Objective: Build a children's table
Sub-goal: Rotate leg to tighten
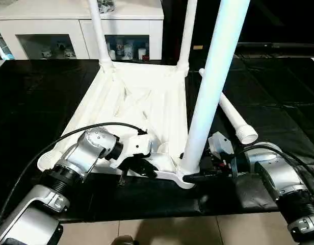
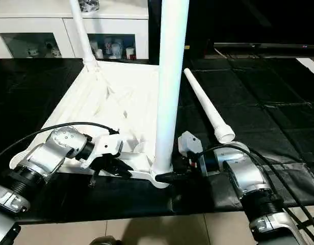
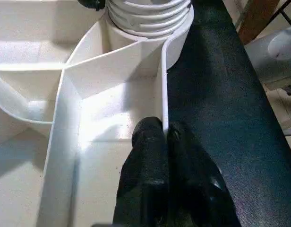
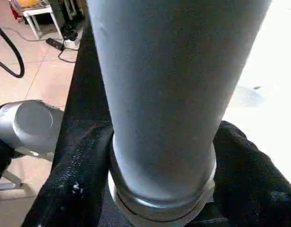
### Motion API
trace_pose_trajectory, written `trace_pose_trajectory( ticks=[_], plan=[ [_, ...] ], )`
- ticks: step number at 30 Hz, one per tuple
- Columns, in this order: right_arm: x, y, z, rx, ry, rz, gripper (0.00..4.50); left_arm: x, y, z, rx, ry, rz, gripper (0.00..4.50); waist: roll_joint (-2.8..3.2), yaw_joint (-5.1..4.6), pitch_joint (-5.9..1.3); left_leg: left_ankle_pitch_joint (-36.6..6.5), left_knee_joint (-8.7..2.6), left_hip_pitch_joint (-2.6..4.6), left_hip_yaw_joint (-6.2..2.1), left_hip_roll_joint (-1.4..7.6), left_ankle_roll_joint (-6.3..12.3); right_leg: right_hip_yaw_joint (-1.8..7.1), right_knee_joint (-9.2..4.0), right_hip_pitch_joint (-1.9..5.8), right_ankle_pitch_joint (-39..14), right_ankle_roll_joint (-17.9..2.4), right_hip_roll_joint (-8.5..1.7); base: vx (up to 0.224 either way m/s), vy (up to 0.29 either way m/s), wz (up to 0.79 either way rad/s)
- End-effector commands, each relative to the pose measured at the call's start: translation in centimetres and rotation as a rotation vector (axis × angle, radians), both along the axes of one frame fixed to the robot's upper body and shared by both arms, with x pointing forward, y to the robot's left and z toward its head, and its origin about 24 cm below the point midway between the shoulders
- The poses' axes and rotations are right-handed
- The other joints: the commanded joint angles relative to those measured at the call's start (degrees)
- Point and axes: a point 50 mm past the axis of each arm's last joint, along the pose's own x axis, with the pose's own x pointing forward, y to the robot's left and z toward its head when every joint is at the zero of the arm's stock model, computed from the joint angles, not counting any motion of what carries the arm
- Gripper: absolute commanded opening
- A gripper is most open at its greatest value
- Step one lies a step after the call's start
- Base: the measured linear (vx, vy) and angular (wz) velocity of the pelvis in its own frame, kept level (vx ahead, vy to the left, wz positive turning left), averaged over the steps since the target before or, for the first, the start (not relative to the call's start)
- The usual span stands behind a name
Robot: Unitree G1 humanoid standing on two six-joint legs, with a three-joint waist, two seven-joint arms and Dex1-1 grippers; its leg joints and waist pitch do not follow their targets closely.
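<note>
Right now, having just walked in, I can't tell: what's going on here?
A humanoid robot is assembling a children's table. The tabletop lies upside down on a black mat. The left gripper pinches its rim; the right gripper's fingers flank the near leg at its socket. Two far legs stand; one leg lies loose.

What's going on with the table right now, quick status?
Left gripper shut on tabletop rim. Right gripper around near leg at its socket. Two far legs standing; fourth leg loose on mat. Nothing blocking.
</note>
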Motion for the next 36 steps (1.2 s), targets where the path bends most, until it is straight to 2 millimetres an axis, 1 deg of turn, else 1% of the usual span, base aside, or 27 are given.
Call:
trace_pose_trajectory(
  ticks=[1,6,9,10,11,12,13,14,16,17,18,19,20,21,22,23,24,25,27,29,30,31,32,33,34,35,36],
  plan=[
    [0.3,-0.1,0.4,0.001,-0.016,0.001,2.79,-0.2,-1.1,0.7,-0.004,0.002,-0.11,0.0,0.22,-0.34,-4.5,-10.3,-3.81,0.89,-1.49,4.16,3.24,3.66,-3.93,2.97,-12.8,-11.6,-5.38,0.0,0.0,0.0],
    [0.1,0.0,0.3,0.017,0.001,0.008,2.73,0.2,-1.0,0.7,-0.01,-0.004,-0.067,0.0,0.18,-0.32,-4.5,-10.5,-3.81,0.9,-1.49,4.15,3.22,3.64,-3.98,3.02,-13.3,-11.5,-5.42,0.0,0.0,0.0],
    [0.1,0.2,0.3,0.062,0.007,-0.032,2.72,0.5,-1.1,0.7,-0.029,-0.013,-0.008,0.0,0.17,-0.24,-4.42,-10.7,-3.8,0.88,-1.49,4.14,3.12,3.64,-4.06,2.98,-13.8,-11.5,-5.46,0.0,0.0,0.0],
    [0.3,0.4,0.3,0.093,0.017,-0.071,2.72,0.8,-1.2,0.8,-0.045,-0.022,0.033,0.0,0.14,-0.27,-4.46,-10.7,-3.8,0.87,-1.49,4.14,3.05,3.66,-4.06,3.03,-14.0,-11.4,-5.48,0.0,0.0,0.0],
    [0.7,0.6,0.0,0.106,0.055,-0.156,2.72,1.4,-1.5,0.9,-0.064,-0.046,0.114,0.0,0.14,-0.32,-4.39,-10.8,-3.83,0.92,-1.51,4.11,2.85,3.64,-4.1,2.97,-14.6,-11.4,-5.42,0.0,0.0,0.0],
    [0.8,0.7,-0.1,0.108,0.063,-0.187,2.72,1.6,-1.6,1.0,-0.071,-0.056,0.15,0.0,0.18,-0.46,-4.4,-10.8,-3.86,0.84,-1.54,4.11,2.73,3.62,-4.03,2.99,-14.7,-11.4,-5.38,0.0,0.0,0.0],
    [1.0,1.0,-0.3,0.115,0.059,-0.227,2.72,2.2,-1.8,1.1,-0.084,-0.073,0.224,0.0,0.1,-0.55,-4.31,-11.3,-3.85,0.9,-1.57,4.03,2.1,3.61,-4.28,2.94,-16.1,-10.9,-5.47,0.0,0.0,0.0],
    [1.4,1.6,-1.0,0.091,0.082,-0.329,2.72,3.1,-2.2,1.4,-0.114,-0.074,0.361,0.0,-0.16,-0.83,-4.14,-12.0,-3.89,0.85,-1.66,3.83,1.55,3.53,-4.52,2.99,-18.6,-10.2,-5.5,0.0,0.0,0.0],
    [1.6,1.9,-1.3,0.082,0.07,-0.372,2.72,3.4,-2.3,1.6,-0.125,-0.07,0.404,0.0,-0.12,-0.98,-4.12,-12.2,-3.9,0.96,-1.7,3.72,0.99,3.52,-4.83,2.92,-20.8,-9.5,-5.72,0.0,0.0,0.0],
    [2.1,3.0,-1.7,0.101,0.103,-0.47,2.72,3.8,-2.9,1.9,-0.162,-0.059,0.486,0.0,-0.31,-1.93,-4.14,-11.2,-4.08,0.09,-1.97,3.5,0.61,3.36,-4.58,3.7,-21.0,-8.5,-5.71,0.0,0.0,0.0],
    [2.3,3.3,-1.8,0.104,0.114,-0.499,2.72,3.9,-3.0,2.0,-0.172,-0.055,0.507,0.0,-0.36,-2.27,-4.07,-10.9,-4.18,-0.06,-2.02,3.53,0.56,3.32,-4.56,3.62,-20.9,-8.4,-5.63,0.0,0.0,0.0],
    [2.7,4.0,-2.0,0.115,0.123,-0.561,2.72,4.0,-3.5,2.3,-0.193,-0.052,0.542,0.0,-0.47,-2.84,-4.14,-10.7,-4.08,-0.1,-2.04,3.29,0.43,3.17,-4.73,3.62,-21.4,-7.9,-5.63,0.0,0.0,0.0],
    [3.5,5.5,-2.5,0.108,0.128,-0.685,2.71,4.2,-4.5,2.7,-0.232,-0.05,0.609,0.0,-0.37,-3.29,-4.26,-10.5,-3.82,0.16,-1.93,3.05,0.58,3.2,-5.01,3.45,-22.0,-7.9,-5.73,0.0,0.0,0.0],
    [3.9,5.9,-2.7,0.093,0.13,-0.747,2.71,4.3,-4.9,2.8,-0.244,-0.051,0.632,0.0,-0.51,-3.64,-4.27,-10.0,-3.71,0.1,-1.77,3.02,0.49,3.3,-4.86,3.31,-21.3,-8.3,-5.69,0.0,0.0,0.0],
    [3.9,5.9,-2.7,0.093,0.13,-0.747,2.7,4.3,-4.9,2.8,-0.244,-0.051,0.632,0.0,-0.38,-4.17,-4.27,-9.2,-3.72,-0.08,-1.87,2.87,0.58,3.17,-4.86,3.35,-20.4,-8.7,-5.53,0.0,0.0,0.0],
    [4.5,6.7,-3.0,0.06,0.135,-0.851,2.7,4.3,-5.7,3.0,-0.256,-0.064,0.669,0.0,-0.22,-4.36,-4.29,-8.6,-3.68,-0.1,-1.81,2.78,1.15,3.1,-5.0,3.44,-19.8,-8.4,-5.37,0.0,0.0,0.0],
    [4.8,6.8,-3.1,0.05,0.136,-0.889,2.7,4.3,-6.0,3.0,-0.263,-0.068,0.68,0.0,-0.65,-4.65,-4.22,-8.6,-3.71,-0.14,-1.73,2.79,1.27,3.12,-4.97,3.3,-19.6,-8.5,-5.31,0.0,0.0,0.0],
    [5.0,7.0,-3.1,0.051,0.132,-0.904,2.7,4.3,-6.3,3.1,-0.265,-0.075,0.691,0.0,-0.29,-4.61,-4.28,-8.5,-3.68,0.09,-1.79,2.78,1.34,3.01,-5.0,3.28,-19.6,-8.8,-5.28,0.0,0.0,0.0],
    [5.0,7.4,-2.8,0.079,0.138,-0.891,2.7,4.2,-6.7,3.2,-0.264,-0.088,0.686,0.0,-0.17,-4.56,-4.37,-8.3,-3.6,0.33,-1.65,2.97,2.23,3.2,-4.91,3.17,-17.1,-9.4,-5.21,0.0,0.0,0.0],
    [5.0,7.4,-2.6,0.101,0.136,-0.883,2.7,4.0,-6.9,3.2,-0.26,-0.097,0.668,0.0,-0.02,-4.3,-4.52,-7.3,-3.65,0.43,-1.65,3.24,3.29,3.26,-4.34,3.18,-12.5,-10.4,-5.06,0.0,0.0,0.0],
    [4.9,7.4,-2.5,0.109,0.132,-0.873,3.05,3.9,-7.0,3.2,-0.252,-0.103,0.655,0.0,-0.01,-4.22,-4.51,-7.5,-3.65,0.51,-1.62,3.33,3.51,3.28,-4.27,3.1,-11.4,-10.9,-5.03,0.0,0.0,0.0],
    [4.9,7.4,-2.5,0.109,0.134,-0.874,3.05,3.8,-6.9,3.1,-0.248,-0.102,0.652,0.0,0.0,-4.18,-4.46,-7.7,-3.7,0.53,-1.63,3.38,3.51,3.3,-4.27,3.13,-11.3,-11.1,-5.09,0.0,0.0,0.0],
    [4.8,7.3,-2.5,0.111,0.137,-0.873,3.4,3.7,-6.8,3.0,-0.241,-0.099,0.651,0.0,-0.29,-4.07,-4.43,-7.7,-3.72,0.44,-1.61,3.34,3.58,3.32,-4.18,3.28,-11.4,-11.1,-5.19,0.0,0.0,0.0],
    [4.7,7.3,-2.5,0.116,0.136,-0.868,3.4,3.7,-6.7,2.8,-0.234,-0.097,0.648,0.0,0.0,-4.03,-4.35,-8.1,-3.77,0.45,-1.63,3.34,3.45,3.33,-4.26,3.23,-11.9,-11.1,-5.23,0.0,0.0,0.0],
    [4.8,7.3,-2.5,0.119,0.136,-0.878,3.4,3.6,-6.6,2.8,-0.229,-0.096,0.654,0.0,-0.13,-4.1,-4.34,-8.7,-3.8,0.41,-1.62,3.33,3.29,3.33,-4.38,3.3,-12.8,-10.7,-5.26,0.0,0.0,0.0],
    [4.8,7.3,-2.5,0.119,0.135,-0.885,3.48,3.6,-6.4,2.7,-0.226,-0.096,0.659,0.0,-0.11,-4.17,-4.3,-9.0,-3.87,0.4,-1.67,3.3,3.05,3.32,-4.44,3.32,-13.6,-10.5,-5.31,0.0,0.0,0.0],
    [4.8,7.1,-2.4,0.119,0.118,-0.885,3.75,3.6,-6.2,2.7,-0.22,-0.098,0.659,0.0,-0.03,-4.19,-4.26,-9.4,-3.87,0.47,-1.67,3.26,2.8,3.31,-4.6,3.25,-14.5,-10.2,-5.3,0.0,0.0,0.0]
  ],
)
